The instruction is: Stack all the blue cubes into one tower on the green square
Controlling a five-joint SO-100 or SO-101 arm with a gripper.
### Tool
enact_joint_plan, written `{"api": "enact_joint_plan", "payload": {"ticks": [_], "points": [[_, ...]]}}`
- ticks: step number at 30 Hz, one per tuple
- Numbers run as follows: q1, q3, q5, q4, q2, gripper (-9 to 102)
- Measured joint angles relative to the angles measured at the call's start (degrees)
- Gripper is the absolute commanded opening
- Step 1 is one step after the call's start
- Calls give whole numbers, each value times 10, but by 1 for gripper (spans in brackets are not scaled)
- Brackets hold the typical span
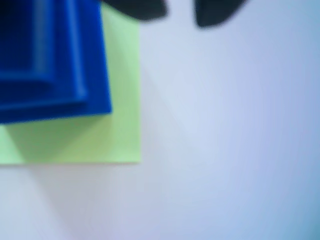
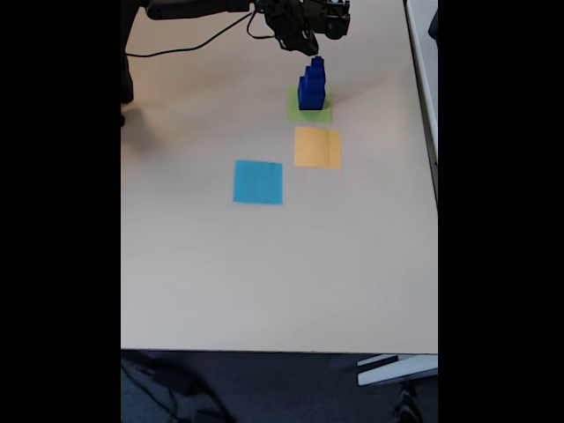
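Blurred blue steps of the tower (image 1: 50,60) are seen closest in the wrist view, stacked on the green square (image 1: 120,135), whose right and lower margins are left bare on the pale table (image 1: 225,150). Two dark pincer (image 1: 180,12) tips are shown apart at the top edge with nothing between them. From the fixed view, the tower (image 2: 311,85) is seen on the green square (image 2: 322,115) at the table's far end, just below the pincer (image 2: 308,46), with an orange square (image 2: 317,147) and a light blue square (image 2: 258,181) lying nearer.
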Motion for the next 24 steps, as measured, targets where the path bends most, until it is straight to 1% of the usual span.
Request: {"api": "enact_joint_plan", "payload": {"ticks": [24], "points": [[4,0,-10,0,0,0]]}}
